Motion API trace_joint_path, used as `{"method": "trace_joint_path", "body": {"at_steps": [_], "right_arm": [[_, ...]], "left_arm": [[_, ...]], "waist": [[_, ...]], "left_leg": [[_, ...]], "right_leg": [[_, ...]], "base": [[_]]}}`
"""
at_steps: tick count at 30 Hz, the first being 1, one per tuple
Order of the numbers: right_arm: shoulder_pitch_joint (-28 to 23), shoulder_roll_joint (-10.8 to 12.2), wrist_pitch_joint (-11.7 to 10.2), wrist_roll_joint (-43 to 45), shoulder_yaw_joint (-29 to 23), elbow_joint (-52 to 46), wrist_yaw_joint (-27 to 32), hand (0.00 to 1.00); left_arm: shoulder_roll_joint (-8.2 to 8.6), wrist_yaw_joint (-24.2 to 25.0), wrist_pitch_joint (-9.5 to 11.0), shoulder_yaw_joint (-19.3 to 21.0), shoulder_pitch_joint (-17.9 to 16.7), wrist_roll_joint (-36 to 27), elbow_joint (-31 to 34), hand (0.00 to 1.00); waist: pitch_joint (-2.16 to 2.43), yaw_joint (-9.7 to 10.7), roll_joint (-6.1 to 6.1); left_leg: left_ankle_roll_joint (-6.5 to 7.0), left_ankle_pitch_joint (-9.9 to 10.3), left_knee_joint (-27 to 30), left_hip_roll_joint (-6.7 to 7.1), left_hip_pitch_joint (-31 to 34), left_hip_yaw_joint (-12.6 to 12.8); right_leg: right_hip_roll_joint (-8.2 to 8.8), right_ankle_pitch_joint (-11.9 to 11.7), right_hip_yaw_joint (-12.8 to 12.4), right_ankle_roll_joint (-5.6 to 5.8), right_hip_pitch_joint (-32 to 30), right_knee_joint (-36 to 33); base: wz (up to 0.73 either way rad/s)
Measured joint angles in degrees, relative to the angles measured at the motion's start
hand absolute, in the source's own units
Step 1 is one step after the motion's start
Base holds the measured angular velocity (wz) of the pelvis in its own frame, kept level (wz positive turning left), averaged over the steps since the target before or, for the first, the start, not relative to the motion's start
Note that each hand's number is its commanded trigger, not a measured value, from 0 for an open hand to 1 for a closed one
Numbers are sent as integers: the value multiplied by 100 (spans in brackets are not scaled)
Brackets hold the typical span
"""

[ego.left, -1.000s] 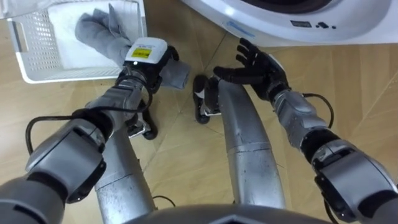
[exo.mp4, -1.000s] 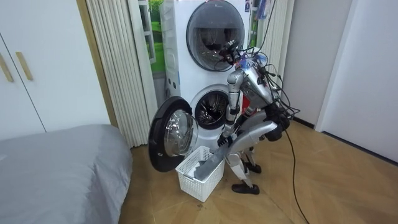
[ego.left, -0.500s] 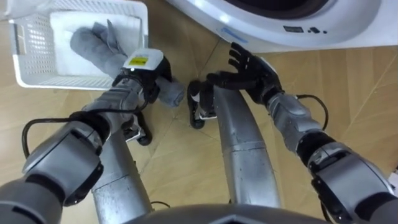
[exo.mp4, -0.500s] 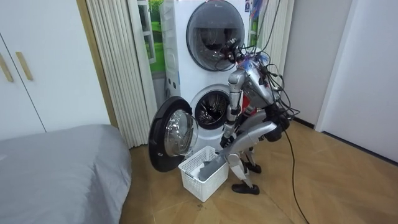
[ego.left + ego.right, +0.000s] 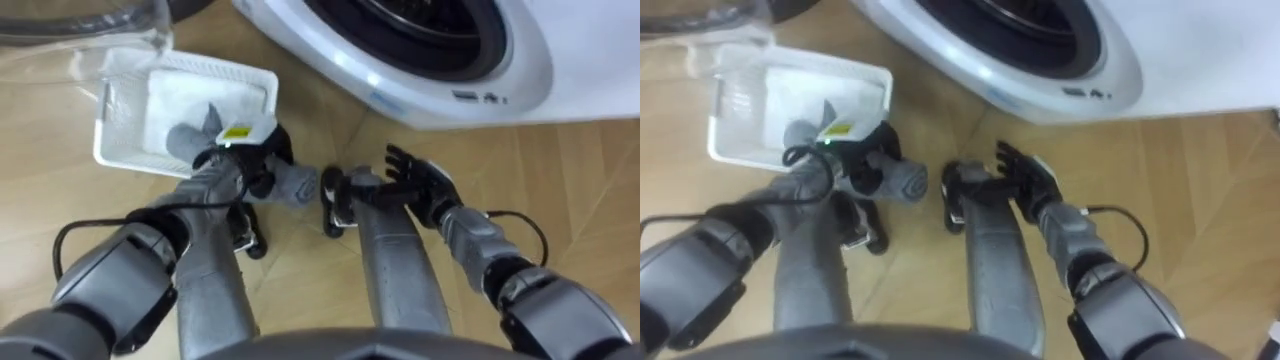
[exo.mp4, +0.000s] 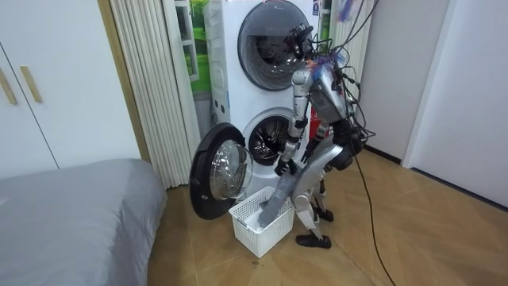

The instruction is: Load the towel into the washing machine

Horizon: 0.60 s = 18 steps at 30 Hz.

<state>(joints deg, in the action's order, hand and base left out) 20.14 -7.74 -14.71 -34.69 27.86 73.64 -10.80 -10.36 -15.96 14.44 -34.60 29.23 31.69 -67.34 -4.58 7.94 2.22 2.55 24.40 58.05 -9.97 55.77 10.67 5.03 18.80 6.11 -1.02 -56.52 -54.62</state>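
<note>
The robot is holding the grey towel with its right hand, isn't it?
No, its left hand holds the grey towel, as the left eye view shows. The right hand is open and holds nothing.

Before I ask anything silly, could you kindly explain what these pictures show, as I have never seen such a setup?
This is a robot that stands on two legs and has two arms with hands. Two pictures come from cameras in its head, looking down along its own arms. The third comes from a camera standing in the room.

The robot stands in front of a washing machine whose round door is swung open. On the wooden floor beside it sits a white basket.

The left hand is closed round a grey towel, and the towel's other end reaches down into the basket. The right hand is open with fingers spread, holds nothing, and is held out to the right of the towel.
</note>
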Motion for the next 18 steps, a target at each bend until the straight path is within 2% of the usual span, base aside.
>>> {"method": "trace_joint_path", "body": {"at_steps": [5, 8, 10, 11, 14, 17, 18], "right_arm": [[83, -152, 103, 150, -17, 0, 13, 0], [100, -149, 106, 197, -24, -27, 6, 0], [101, -142, 137, 435, -40, -118, 6, 0], [100, -139, 181, 473, -40, -170, 6, 0], [94, -36, 236, 636, -45, -503, 32, 0], [141, 129, 329, 828, -111, -726, 23, 0], [146, 151, 344, 827, -111, -757, 10, 0]], "left_arm": [[-114, -126, 83, 304, -21, -1190, 537, 100], [-53, 51, 108, 415, -3, -2006, 794, 100], [46, 396, 113, 469, -39, -3121, 1085, 100], [76, 498, 113, 464, -43, -3397, 1138, 100], [256, 1218, 112, 412, -219, -5196, 1473, 100], [348, 1802, 80, 339, -441, -6438, 1602, 100], [363, 1900, 75, 298, -478, -6659, 1613, 100]], "waist": [[-6, -74, -59], [-5, -67, -59], [-2, -104, -52], [-1, -129, -47], [9, -231, 3], [22, -208, 104], [29, -206, 127]], "left_leg": [[-1, -100, -275, 156, -247, -1], [2, -143, -346, 175, -255, -40], [9, -152, -357, 182, -243, -29], [10, -152, -356, 181, -242, -23], [10, -153, -355, 169, -247, -20], [9, -161, -373, 184, -238, -44], [10, -164, -375, 184, -243, -52]], "right_leg": [[144, 6, 73, 2, 225, 136], [272, 14, 201, -2, 270, 178], [296, 14, 212, -1, 271, 191], [297, 15, 212, 0, 271, 191], [287, 17, 215, 3, 277, 214], [315, 18, 261, 0, 280, 219], [314, 18, 270, 0, 296, 227]], "base": [[14], [14], [3], [0], [0], [4], [7]]}}
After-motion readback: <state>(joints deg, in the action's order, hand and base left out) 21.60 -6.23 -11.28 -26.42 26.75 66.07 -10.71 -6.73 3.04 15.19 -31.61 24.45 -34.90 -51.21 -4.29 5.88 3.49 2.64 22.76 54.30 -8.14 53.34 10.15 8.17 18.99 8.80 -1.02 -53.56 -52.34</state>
